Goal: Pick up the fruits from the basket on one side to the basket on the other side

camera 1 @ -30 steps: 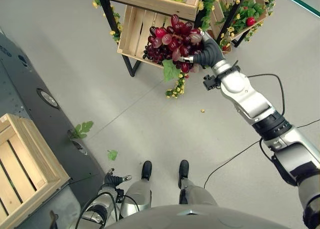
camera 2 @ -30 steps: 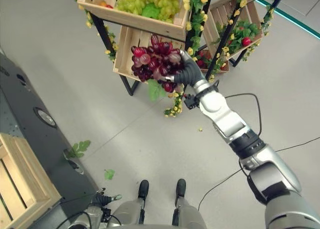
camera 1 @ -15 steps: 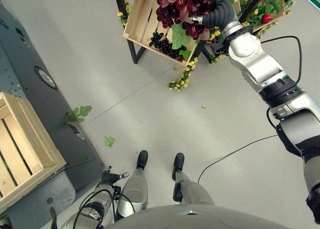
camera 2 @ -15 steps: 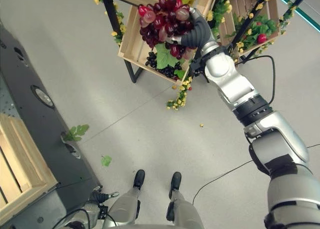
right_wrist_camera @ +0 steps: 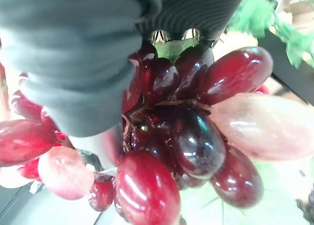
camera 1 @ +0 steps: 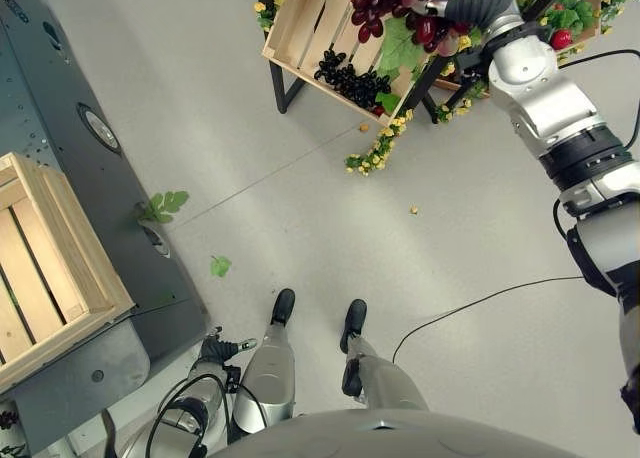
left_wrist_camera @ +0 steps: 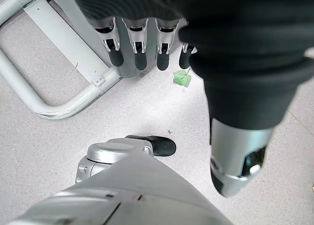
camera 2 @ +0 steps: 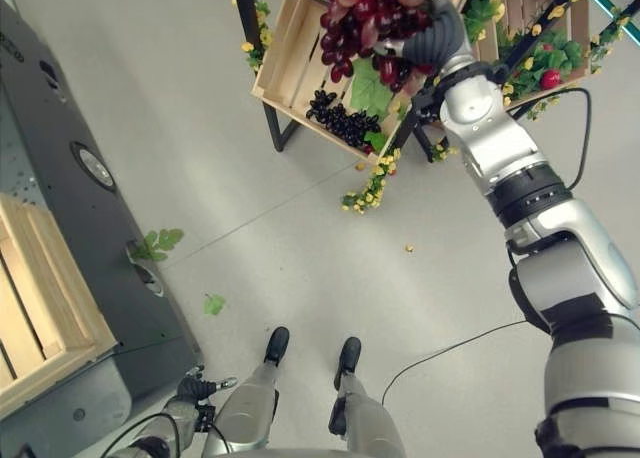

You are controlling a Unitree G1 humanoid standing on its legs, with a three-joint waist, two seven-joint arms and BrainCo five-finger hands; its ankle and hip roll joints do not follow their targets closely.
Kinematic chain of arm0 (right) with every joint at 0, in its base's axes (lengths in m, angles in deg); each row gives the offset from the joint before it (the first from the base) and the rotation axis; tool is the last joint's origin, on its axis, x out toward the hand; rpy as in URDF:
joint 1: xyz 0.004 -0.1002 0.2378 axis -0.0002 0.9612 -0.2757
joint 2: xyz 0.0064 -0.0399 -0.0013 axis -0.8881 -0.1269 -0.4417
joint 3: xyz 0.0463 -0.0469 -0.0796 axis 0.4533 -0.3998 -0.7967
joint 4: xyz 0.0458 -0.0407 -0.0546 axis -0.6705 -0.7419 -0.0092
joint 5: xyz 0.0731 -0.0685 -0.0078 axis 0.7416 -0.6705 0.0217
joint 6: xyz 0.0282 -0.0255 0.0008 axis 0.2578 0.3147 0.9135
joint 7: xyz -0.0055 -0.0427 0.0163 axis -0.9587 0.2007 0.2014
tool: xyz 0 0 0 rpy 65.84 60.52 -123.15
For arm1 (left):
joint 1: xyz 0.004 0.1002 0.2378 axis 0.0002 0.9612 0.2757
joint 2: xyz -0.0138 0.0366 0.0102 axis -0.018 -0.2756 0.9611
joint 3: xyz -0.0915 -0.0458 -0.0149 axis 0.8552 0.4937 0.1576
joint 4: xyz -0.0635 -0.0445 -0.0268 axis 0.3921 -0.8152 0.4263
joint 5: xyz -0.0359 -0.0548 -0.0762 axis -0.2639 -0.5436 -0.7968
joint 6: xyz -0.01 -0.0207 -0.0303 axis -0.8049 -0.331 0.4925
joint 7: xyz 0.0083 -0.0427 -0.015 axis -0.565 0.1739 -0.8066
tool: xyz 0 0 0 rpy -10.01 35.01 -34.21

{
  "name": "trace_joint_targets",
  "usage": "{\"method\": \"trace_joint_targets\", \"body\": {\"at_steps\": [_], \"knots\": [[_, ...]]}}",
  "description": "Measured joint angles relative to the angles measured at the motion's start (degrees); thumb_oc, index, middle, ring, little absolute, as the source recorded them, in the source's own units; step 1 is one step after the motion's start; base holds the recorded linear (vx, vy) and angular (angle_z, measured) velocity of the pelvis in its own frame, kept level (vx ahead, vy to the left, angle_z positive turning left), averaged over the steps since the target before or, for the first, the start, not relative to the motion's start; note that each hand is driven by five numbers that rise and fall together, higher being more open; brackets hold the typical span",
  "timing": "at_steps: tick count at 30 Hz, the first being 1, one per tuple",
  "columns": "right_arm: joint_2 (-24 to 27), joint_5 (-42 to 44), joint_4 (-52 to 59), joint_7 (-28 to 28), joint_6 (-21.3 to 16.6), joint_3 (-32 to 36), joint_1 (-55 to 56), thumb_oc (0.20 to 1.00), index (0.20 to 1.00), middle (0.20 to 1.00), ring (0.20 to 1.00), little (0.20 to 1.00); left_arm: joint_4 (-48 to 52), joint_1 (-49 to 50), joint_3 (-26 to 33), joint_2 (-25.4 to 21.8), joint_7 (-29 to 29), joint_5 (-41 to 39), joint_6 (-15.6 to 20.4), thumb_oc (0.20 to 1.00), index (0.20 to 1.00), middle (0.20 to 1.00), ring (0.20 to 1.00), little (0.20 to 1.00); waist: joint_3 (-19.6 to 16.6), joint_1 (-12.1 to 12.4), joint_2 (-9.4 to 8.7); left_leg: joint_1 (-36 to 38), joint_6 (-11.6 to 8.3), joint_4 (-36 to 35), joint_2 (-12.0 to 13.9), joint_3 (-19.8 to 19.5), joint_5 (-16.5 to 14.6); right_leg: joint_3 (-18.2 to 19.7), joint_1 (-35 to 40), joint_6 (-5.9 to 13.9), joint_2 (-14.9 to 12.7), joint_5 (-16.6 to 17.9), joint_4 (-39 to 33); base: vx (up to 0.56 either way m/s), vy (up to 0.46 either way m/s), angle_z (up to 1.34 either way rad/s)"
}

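Note:
My right hand is raised in front of the tilted wooden crate on the black stand, shut on a bunch of red grapes with a green leaf hanging below it. The right wrist view has the red grapes pressed against the palm. A bunch of black grapes lies at the crate's low end. My left hand hangs low by my side with its fingers straight and nothing in it. A second wooden crate sits on the dark grey cart at my left.
Another crate with green leaves and red fruit hangs at the right of the stand. Yellow flower garlands trail from the stand to the floor. Loose green leaves lie on the floor beside the dark cart.
My right hand has carried the red grapes away from the crate, uncovering the black grapes. The camera has shifted, so the stand now sits higher and further right.

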Motion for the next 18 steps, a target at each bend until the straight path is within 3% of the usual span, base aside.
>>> {"method": "trace_joint_targets", "body": {"at_steps": [10,18], "knots": [[1.9,2.23,1.87,-0.92,-0.13,0.54,-0.47,0.2,0.2,0.2,0.2,0.2,-0.36,-0.24,-0.96,-0.21,0.0,-1.83,0.3,1.0,1.0,1.0,1.0,1.0,0.02,-0.22,-0.04,-0.21,0.06,0.12,-0.28,-0.13,0.04,-0.32,-0.03,0.0,-0.21,0.0,0.01,0.01,0.032,0.01],[4.51,2.08,9.67,-0.75,-0.31,5.5,7.4,0.2,0.2,0.2,0.2,0.2,-0.47,-0.93,-0.85,-0.37,0.59,-2.09,0.09,1.0,1.0,1.0,1.0,1.0,0.45,-0.69,0.16,1.76,0.91,0.16,-1.71,-0.43,0.43,-0.35,1.63,0.6,-1.73,-0.4,1.22,-0.01,0.113,0.05]]}}
